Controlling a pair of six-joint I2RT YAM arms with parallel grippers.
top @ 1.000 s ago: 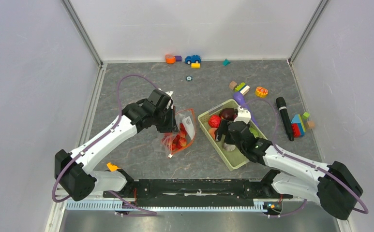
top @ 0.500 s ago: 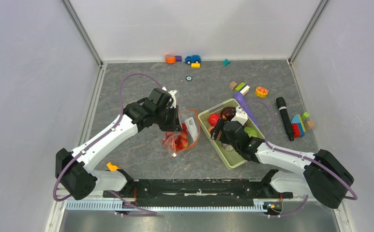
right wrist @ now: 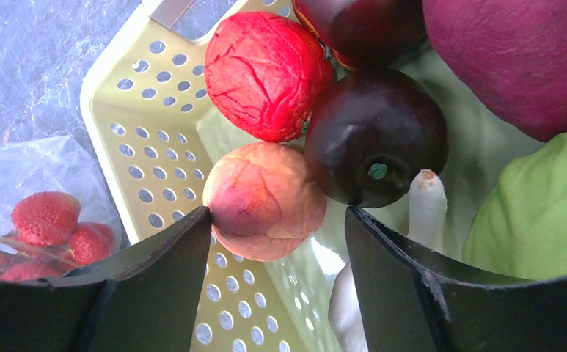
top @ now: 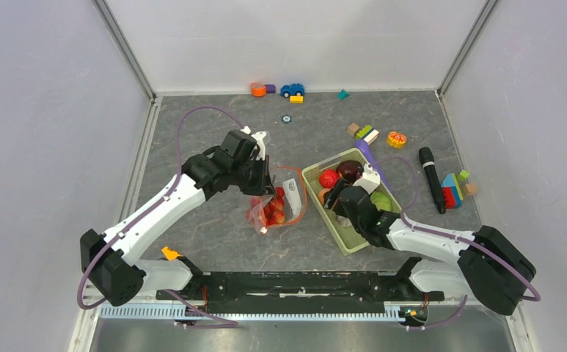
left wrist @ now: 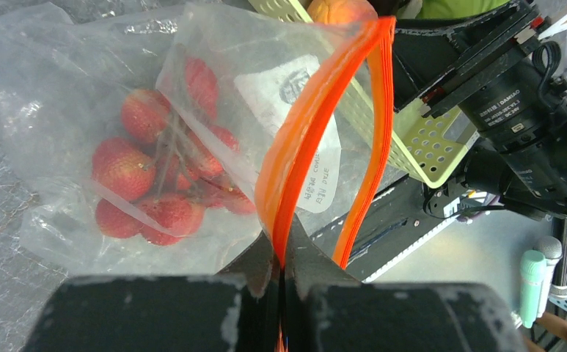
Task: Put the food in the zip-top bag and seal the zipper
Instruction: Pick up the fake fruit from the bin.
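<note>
One zip-top bag point(left wrist: 60, 81), one green basket point(right wrist: 141, 147) — one peach point(right wrist: 265, 198), one cabbage point(right wrist: 537, 213).

Bright even light, soft shadows

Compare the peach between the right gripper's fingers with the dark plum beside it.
The peach is pale orange-pink and wrinkled; the plum is near-black, smooth and glossy. The peach sits between the open fingers of the right gripper; the plum lies just beyond them. Both lie in the green basket.

The zip-top bag point(left wrist: 60, 66) is clear, crinkly, glossy plastic, the basket point(right wrist: 141, 132) smooth perforated pale-green plastic, the dark plum point(right wrist: 375, 139) shiny, and the peach point(right wrist: 265, 198) matt and wrinkled.
</note>
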